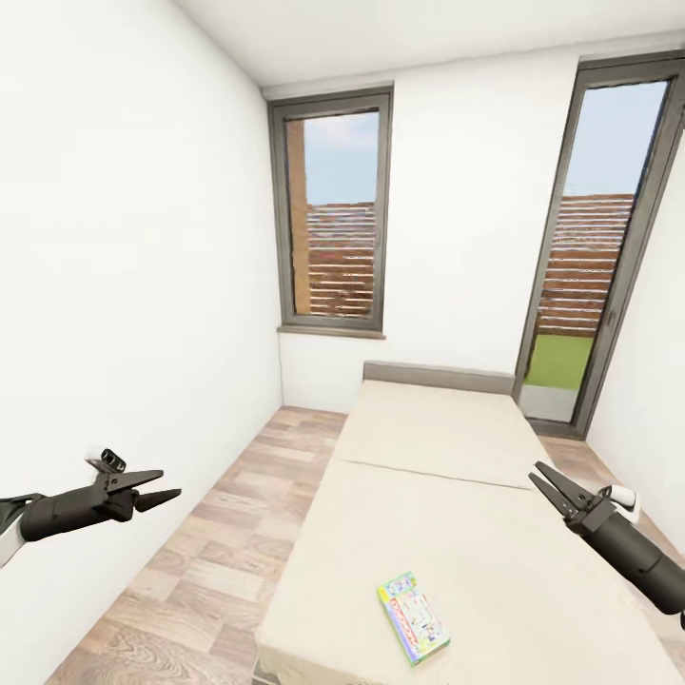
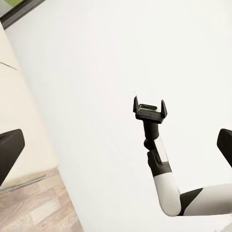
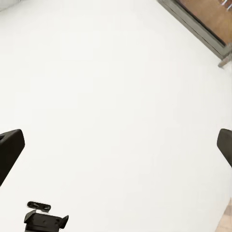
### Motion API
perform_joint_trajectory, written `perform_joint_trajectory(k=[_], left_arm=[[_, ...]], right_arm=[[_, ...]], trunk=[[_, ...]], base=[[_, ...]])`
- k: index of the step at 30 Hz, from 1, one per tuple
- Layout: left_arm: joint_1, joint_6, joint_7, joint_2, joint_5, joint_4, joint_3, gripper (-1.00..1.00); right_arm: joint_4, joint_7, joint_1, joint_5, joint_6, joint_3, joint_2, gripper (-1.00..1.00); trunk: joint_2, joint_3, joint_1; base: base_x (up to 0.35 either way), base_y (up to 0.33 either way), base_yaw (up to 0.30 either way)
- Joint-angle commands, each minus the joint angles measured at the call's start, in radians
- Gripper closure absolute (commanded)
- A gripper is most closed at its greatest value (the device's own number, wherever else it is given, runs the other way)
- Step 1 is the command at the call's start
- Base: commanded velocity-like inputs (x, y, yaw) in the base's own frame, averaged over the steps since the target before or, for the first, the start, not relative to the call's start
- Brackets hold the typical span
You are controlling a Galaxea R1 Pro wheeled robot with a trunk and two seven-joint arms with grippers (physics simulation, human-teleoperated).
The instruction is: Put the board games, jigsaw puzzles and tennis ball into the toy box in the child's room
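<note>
In the head view a board game [image 1: 412, 616], a thin box with a white, green and red printed cover, lies flat on the beige bed [image 1: 447, 447] near its front end. My left gripper [image 1: 169, 483] hangs open over the floor to the left of the bed. Over the bed's right side my right gripper [image 1: 536, 473] is open, up and to the right of the game. Both hold nothing. The left wrist view looks across at the right gripper [image 2: 151, 108], and the right wrist view at the left gripper [image 3: 46, 220]. The table, toy box, jigsaw puzzles and tennis ball are out of view.
A white wall [image 1: 133, 285] runs close along the left. A strip of wood-plank floor [image 1: 238, 514] lies between it and the bed. Behind the low grey headboard [image 1: 438, 376] are a dark-framed window [image 1: 333, 214] and a tall glazed door [image 1: 590, 257].
</note>
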Motion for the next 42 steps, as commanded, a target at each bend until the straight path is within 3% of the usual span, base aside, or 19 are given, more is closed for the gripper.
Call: perform_joint_trajectory(k=[1,42], left_arm=[[-0.001,0.011,-0.005,0.001,0.003,0.001,-0.005,-1.00],[0.000,0.011,-0.005,0.002,0.003,0.001,-0.006,-1.00]], right_arm=[[0.000,0.001,-0.001,-0.002,0.005,-0.001,0.000,-1.00],[0.008,0.001,-0.001,-0.002,0.004,-0.001,0.000,-1.00]], trunk=[[-0.001,-0.002,0.000],[-0.001,-0.043,0.000]], base=[[0.000,0.000,-0.202],[0.000,0.000,-0.208]])
